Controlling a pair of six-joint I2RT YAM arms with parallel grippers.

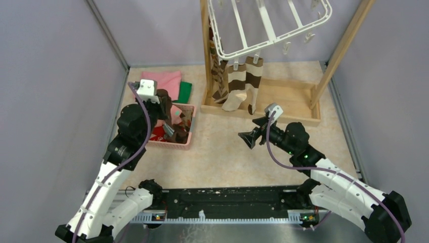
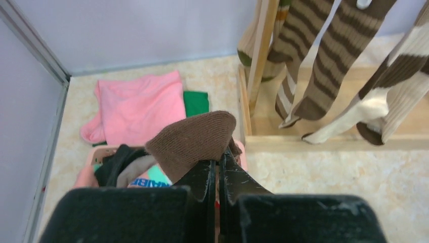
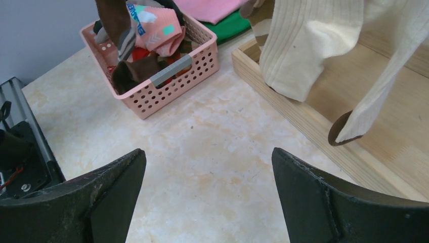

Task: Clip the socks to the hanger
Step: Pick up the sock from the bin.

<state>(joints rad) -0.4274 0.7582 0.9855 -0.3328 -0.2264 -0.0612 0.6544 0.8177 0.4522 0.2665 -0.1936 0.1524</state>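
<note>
Fingers (image 2: 202, 179) of the left gripper (image 2: 218, 163) are clenched on a dark brown sock (image 2: 195, 137), held above the pink basket (image 3: 172, 86); its lower end is hidden behind them. Right gripper (image 3: 207, 156) hangs spread wide, holding nothing, over the table (image 3: 212, 126). Striped socks (image 1: 243, 83) dangle from the white hanger (image 1: 270, 26), whose far side is cut off
</note>
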